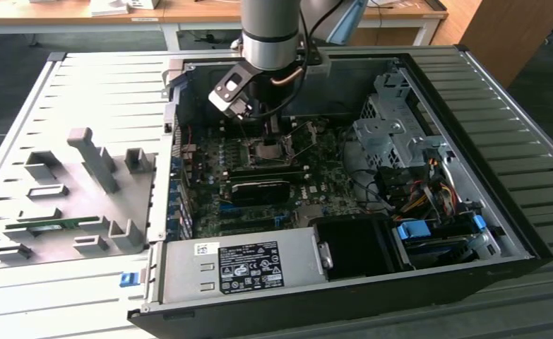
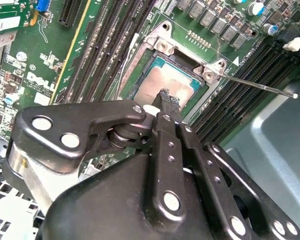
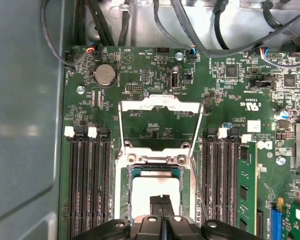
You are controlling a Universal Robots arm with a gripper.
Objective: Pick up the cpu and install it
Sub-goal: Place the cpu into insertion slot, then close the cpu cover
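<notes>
The cpu (image 2: 152, 82) is a small square chip with a silvery top and a green rim. It lies flat inside the open socket (image 2: 162, 46) on the green motherboard. In the first wrist view the cpu (image 3: 142, 192) sits below the raised load plate (image 3: 160, 104). My gripper (image 2: 165, 96) has its two black fingers pressed together with nothing between them. Its tips are right over the chip's middle, and I cannot tell if they touch it. From outside, the gripper (image 1: 272, 131) reaches down into the case over the socket (image 1: 268, 150).
The thin socket lever (image 2: 260, 86) sticks out sideways. Memory slots (image 3: 87, 185) flank the socket, and a green memory stick (image 3: 245, 185) stands in one. The power supply (image 1: 248, 265), drive cage (image 1: 399, 134) and cables (image 1: 427, 187) crowd the case. A grey fixture plate (image 1: 78, 183) lies at the exterior view's left.
</notes>
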